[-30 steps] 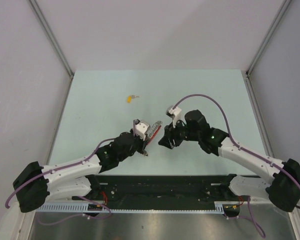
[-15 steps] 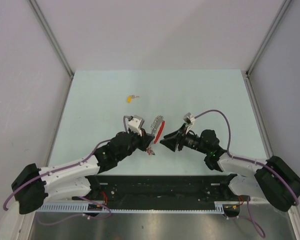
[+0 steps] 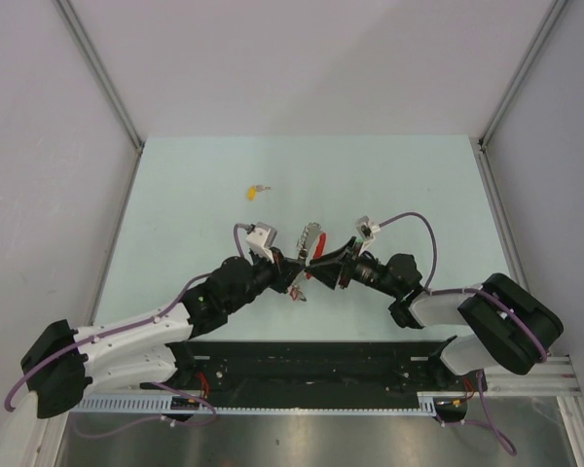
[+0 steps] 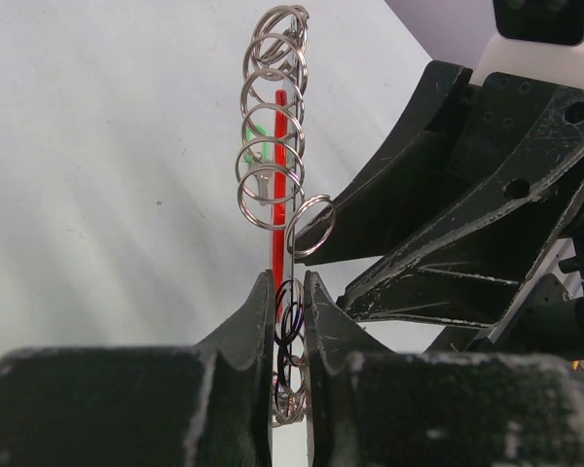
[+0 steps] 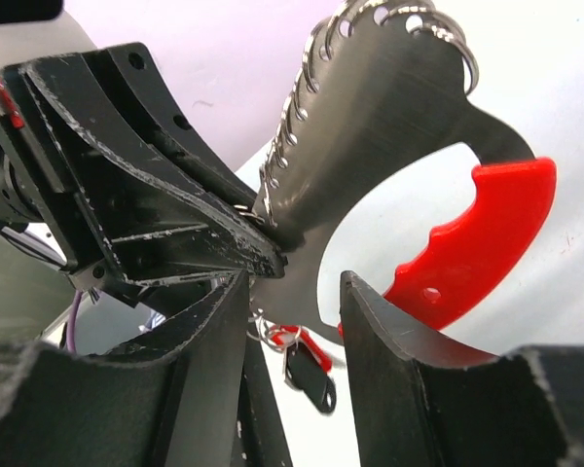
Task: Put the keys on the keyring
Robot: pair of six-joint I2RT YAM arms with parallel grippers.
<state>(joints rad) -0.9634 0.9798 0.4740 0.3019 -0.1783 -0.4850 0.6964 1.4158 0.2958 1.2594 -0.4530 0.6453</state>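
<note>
Above the table (image 3: pixel 175 195), left pincer (image 4: pixel 288 288) clamps keyring (image 5: pixel 389 107).

Left arm (image 3: pixel 136 336) and right arm (image 3: pixel 438 305) angle inward, wrists nearly meeting tip to tip — left jaws pinched close, right jaws standing parted.

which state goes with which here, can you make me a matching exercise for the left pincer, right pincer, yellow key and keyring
Column one:
1. left pincer
2. right pincer
3. yellow key
4. keyring

Column two:
a. lying alone on the table
b. shut on the keyring
c. held between the two pincers
d. open, both fingers on one side of the keyring's metal plate

Pairs: 1-b, 2-d, 3-a, 4-c
</note>
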